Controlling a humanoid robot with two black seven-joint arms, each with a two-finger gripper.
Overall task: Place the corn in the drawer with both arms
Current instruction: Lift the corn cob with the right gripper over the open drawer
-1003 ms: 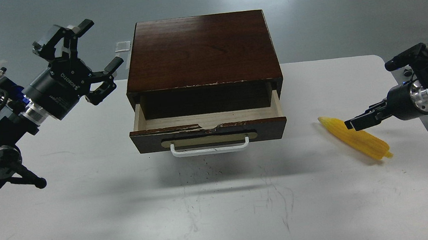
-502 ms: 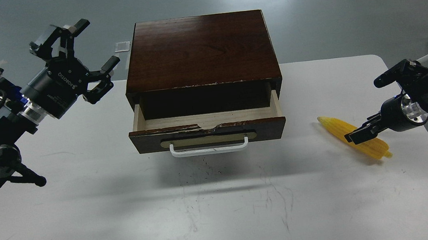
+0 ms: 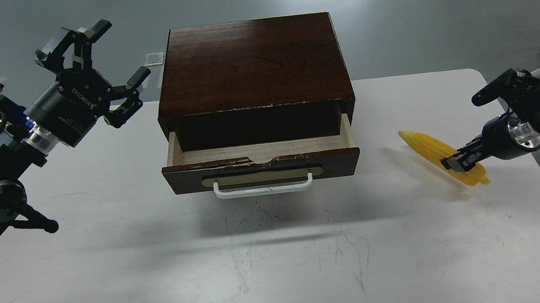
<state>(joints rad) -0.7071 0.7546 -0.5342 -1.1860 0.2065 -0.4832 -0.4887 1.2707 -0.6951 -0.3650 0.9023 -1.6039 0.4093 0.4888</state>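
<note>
So from the head view: the yellow ridged plastic corn cob (image 3: 441, 156) now looks lifted a bit off the white bench (image 3: 281, 252) at the right, pointed tip up and to the left, with a soft shadow under the stub end. A second ago it lay flat and the right claw (image 3: 460, 160) was just coming down over its middle. Now that claw has closed around the thick end near the stub, so I'd say the grab is done. The wide shallow drawer (image 3: 261, 160) of the dark brown wooden box is pulled open in the middle, pale inside, nothing in it. The left claw (image 3: 105, 63) hangs far left of the box, fingers spread wide, holding nothing, barely shifted. Next job, I reckon, is carrying the corn left over the drawer front.
</note>
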